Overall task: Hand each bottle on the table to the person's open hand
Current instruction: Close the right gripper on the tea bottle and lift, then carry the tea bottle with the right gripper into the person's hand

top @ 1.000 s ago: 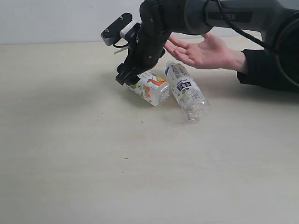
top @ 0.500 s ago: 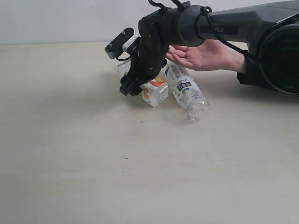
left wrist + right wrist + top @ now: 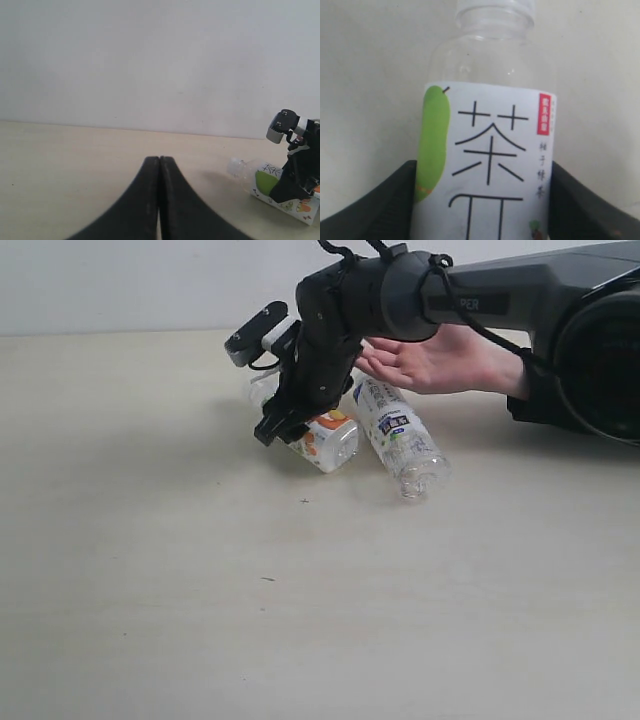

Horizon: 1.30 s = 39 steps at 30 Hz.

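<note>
Right wrist view first: caught the fruit-label bottle [image 3: 485, 165] lying on its side on the table [image 3: 200, 590], clear neck pointing away from the camera. Had the right gripper [image 3: 482, 172] closed round it, a black finger snug against each edge of the label. Spotted a blue-white bottle [image 3: 400, 435] lying just beside it, on the side nearer the person's open hand [image 3: 430, 358]. Found that hand held palm-up just beyond the fruit-label bottle. Saw the left gripper [image 3: 159, 167] well off from it, tips pressed together, holding nothing.
</note>
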Each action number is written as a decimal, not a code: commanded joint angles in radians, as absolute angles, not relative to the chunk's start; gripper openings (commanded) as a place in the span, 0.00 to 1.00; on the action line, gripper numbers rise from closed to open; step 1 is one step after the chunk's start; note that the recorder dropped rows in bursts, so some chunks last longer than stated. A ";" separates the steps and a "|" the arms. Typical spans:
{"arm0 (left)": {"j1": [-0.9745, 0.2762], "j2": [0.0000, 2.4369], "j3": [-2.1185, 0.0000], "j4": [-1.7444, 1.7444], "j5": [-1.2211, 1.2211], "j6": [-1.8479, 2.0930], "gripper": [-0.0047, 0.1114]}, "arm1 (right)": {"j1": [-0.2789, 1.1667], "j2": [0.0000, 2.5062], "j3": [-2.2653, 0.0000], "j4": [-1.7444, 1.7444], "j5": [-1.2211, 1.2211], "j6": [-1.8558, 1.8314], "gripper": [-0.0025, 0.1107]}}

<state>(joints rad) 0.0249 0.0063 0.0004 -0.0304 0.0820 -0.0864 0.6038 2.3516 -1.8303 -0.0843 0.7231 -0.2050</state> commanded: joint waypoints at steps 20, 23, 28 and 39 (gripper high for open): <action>0.021 0.000 0.000 -0.036 0.081 -0.082 0.04 | 0.587 2.006 -2.023 -0.134 1.028 0.034 0.02; 0.021 0.000 0.000 -0.036 0.081 -0.082 0.04 | 0.502 1.961 -2.021 -0.153 1.177 0.056 0.02; 0.021 0.000 0.000 -0.036 0.081 -0.082 0.04 | 0.412 1.974 -1.962 -0.150 1.221 0.135 0.02; 0.021 0.000 0.000 -0.036 0.081 -0.082 0.04 | 0.405 2.115 -1.846 -0.109 1.068 0.184 0.02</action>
<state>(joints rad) 0.0249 0.0063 0.0004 -0.0304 0.0820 -0.0864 0.4091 2.1063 -1.8470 -0.1063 1.1050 0.1703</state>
